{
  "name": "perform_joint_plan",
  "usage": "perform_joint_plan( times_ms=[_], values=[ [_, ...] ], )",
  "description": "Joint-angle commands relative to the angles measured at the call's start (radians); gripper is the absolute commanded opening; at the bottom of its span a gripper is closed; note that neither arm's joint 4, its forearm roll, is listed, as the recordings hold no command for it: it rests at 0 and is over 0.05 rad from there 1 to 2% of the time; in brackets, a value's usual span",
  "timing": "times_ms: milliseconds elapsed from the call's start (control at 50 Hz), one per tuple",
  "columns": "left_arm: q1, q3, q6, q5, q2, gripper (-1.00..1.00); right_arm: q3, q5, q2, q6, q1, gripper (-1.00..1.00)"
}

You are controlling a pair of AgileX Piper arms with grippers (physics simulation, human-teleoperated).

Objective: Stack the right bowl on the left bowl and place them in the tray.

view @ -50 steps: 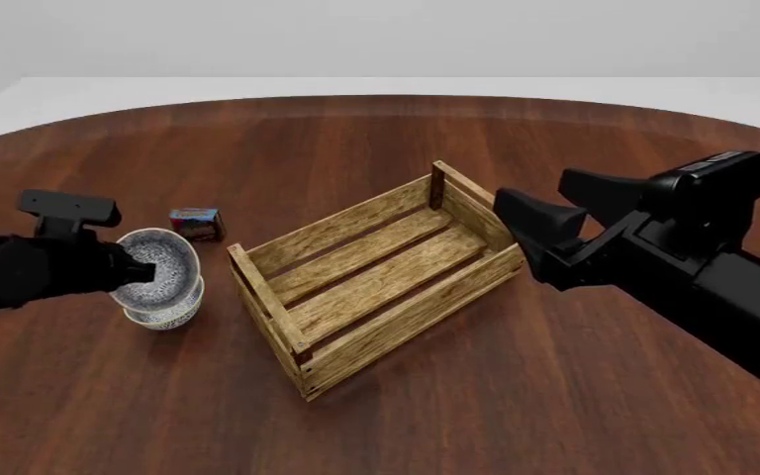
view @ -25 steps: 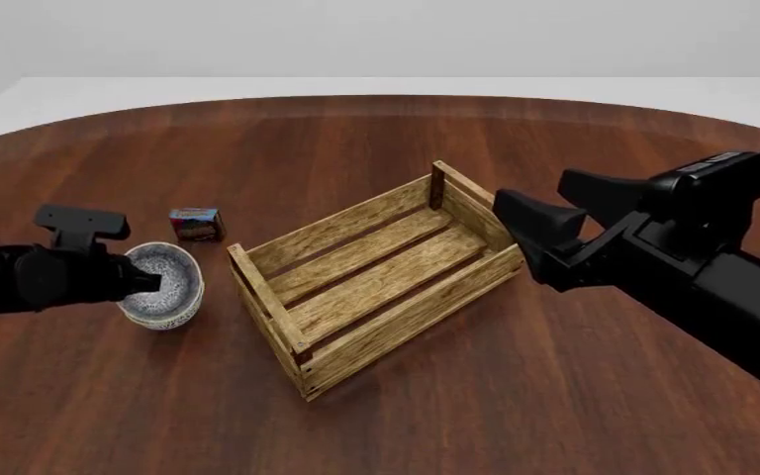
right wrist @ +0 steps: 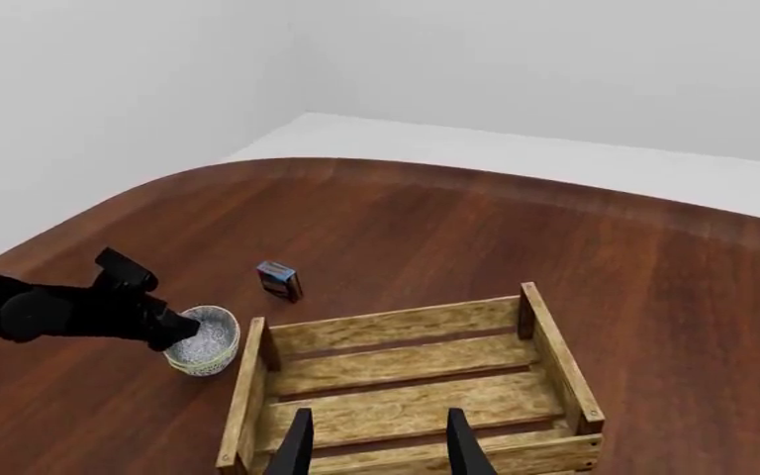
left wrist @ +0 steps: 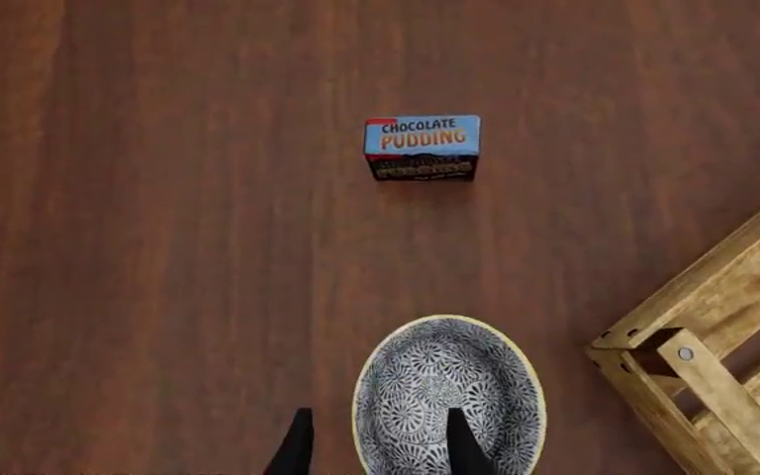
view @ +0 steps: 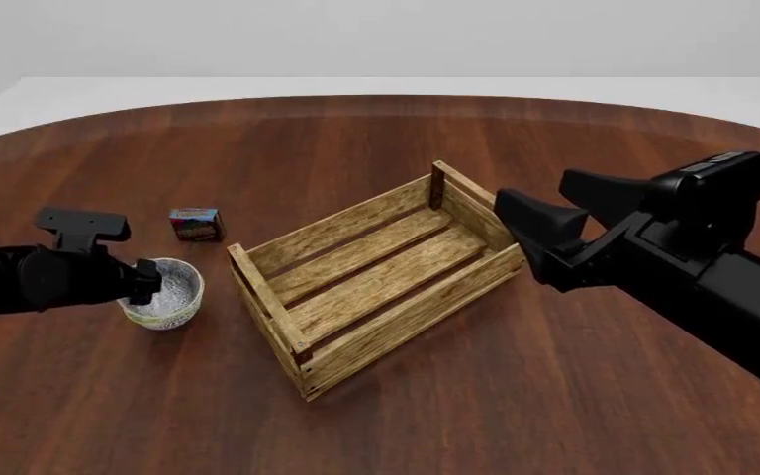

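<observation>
Since a second ago the upper bowl has dropped from its tilted perch into the lower one; the stacked bowls (view: 163, 294) now sit nested and level on the table (view: 380, 416), and the left gripper (view: 142, 284) has come down with them. Right arm unchanged.

Left gripper state: in the left wrist view the fingertips (left wrist: 466, 445) straddle the near rim of the top bowl, one finger inside the bowl, the other outside it. Fingers look apart with the rim wall between them; whether they actually pinch the rim can't be told from these frames.

Right gripper (right wrist: 377, 440) hangs above the tray (view: 353, 259), fingers spread, holding nothing.

Where things are, front view clock: bowls at about 9 o'clock of the tray, just beside its left end wall, not touching. The chocolate pudding box (left wrist: 422, 147) stands at roughly 12 o'clock of the bowls, apart from them.

Key relation for the next move: the tray lies at 3 o'clock from the left fingers, its long axis running about 8 to 2 o'clock. The left arm is on the bowls, far nearer than the right. Judgement: stacking looks done; lifting the pair over the near end wall and into the tray remains. A rim grip on the top bowl alone could leave the lower bowl behind.
</observation>
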Motion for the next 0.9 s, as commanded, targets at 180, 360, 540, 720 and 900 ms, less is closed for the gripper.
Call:
perform_joint_plan(
  times_ms=[180,360,540,720,900],
  values=[
    [-0.028,0.031,0.025,0.051,-0.18,1.0,0.001,0.004,-0.009,-0.003,-0.001,1.0],
    [-0.077,0.059,0.047,0.092,-0.278,1.0,0.002,0.005,-0.011,-0.003,0.0,1.0],
    [-0.125,0.077,0.07,0.125,-0.336,1.0,0.001,0.008,-0.014,-0.003,0.001,1.0],
    [-0.147,0.095,0.106,0.122,-0.328,1.0,0.001,0.013,-0.021,-0.002,0.002,1.0],
    [-0.181,0.089,0.103,0.135,-0.319,1.0,-0.001,0.014,-0.021,-0.001,0.001,1.0]
  ],
)
